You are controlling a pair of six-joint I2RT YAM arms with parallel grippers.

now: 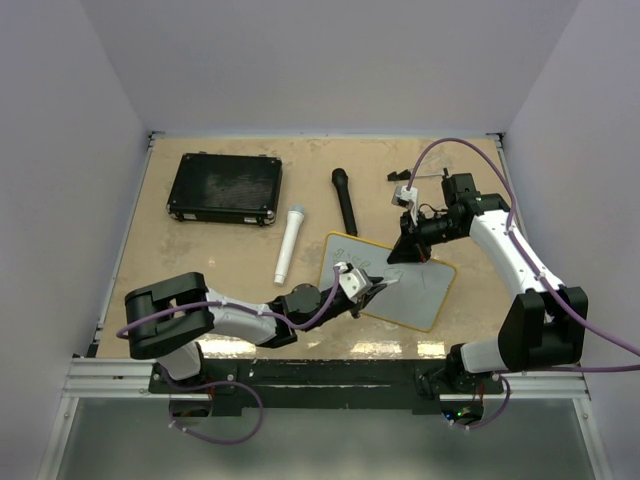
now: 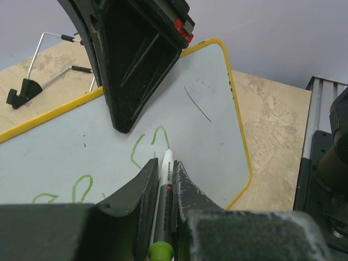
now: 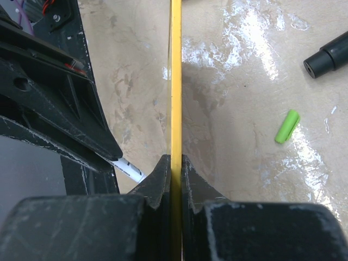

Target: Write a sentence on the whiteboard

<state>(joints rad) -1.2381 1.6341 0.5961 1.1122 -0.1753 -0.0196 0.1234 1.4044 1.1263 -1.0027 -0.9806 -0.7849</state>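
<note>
While marker (image 2: 165,182) touches whiteboard (image 2: 209,141), right hand (image 3: 172,163) pinches rim.

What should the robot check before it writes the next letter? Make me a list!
1. Left gripper shut on the marker: ok.
2. Cap off, lying on the table: ok.
3. Right gripper pinching the yellow rim of the whiteboard: ok.
4. Marker tip touching the board: cannot tell.
5. Bare white space left beyond the tip: ok.
6. Writing finished: not ok, only a few green strokes.
</note>
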